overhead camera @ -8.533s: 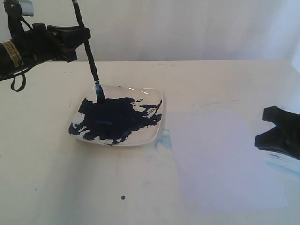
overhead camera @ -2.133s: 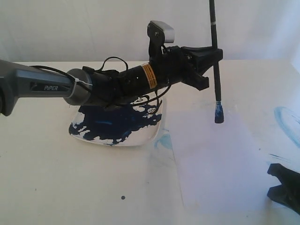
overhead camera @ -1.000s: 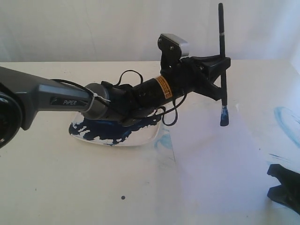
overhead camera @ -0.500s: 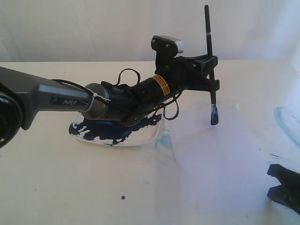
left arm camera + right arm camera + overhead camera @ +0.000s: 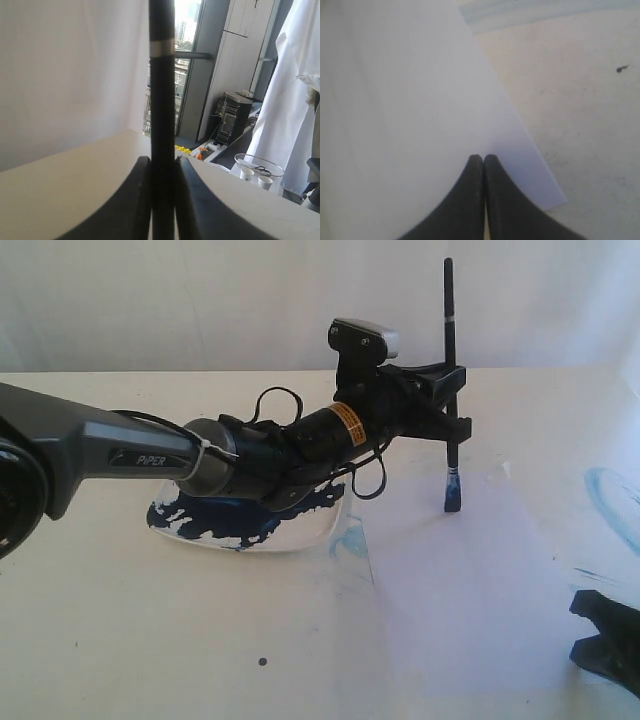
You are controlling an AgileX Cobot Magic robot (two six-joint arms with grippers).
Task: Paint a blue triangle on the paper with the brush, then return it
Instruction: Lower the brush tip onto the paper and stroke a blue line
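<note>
My left gripper is shut on the brush, a thin black handle with a silver band, held upright. Its blue-stained tip hangs at the far part of the paper; I cannot tell whether it touches. The left wrist view shows the left gripper with the brush handle clamped between its fingers. My right gripper is shut and empty at the paper's near right corner. In its wrist view the right gripper has its tips together over the paper. No blue triangle is in view.
A white square dish smeared with navy paint sits left of the paper, partly under my left arm. Pale blue smears mark the table beside the dish and at the far right. A dark speck lies near the front.
Over the last second my left gripper carried the brush a little to the left and slightly down over the paper. The right gripper has stayed put.
</note>
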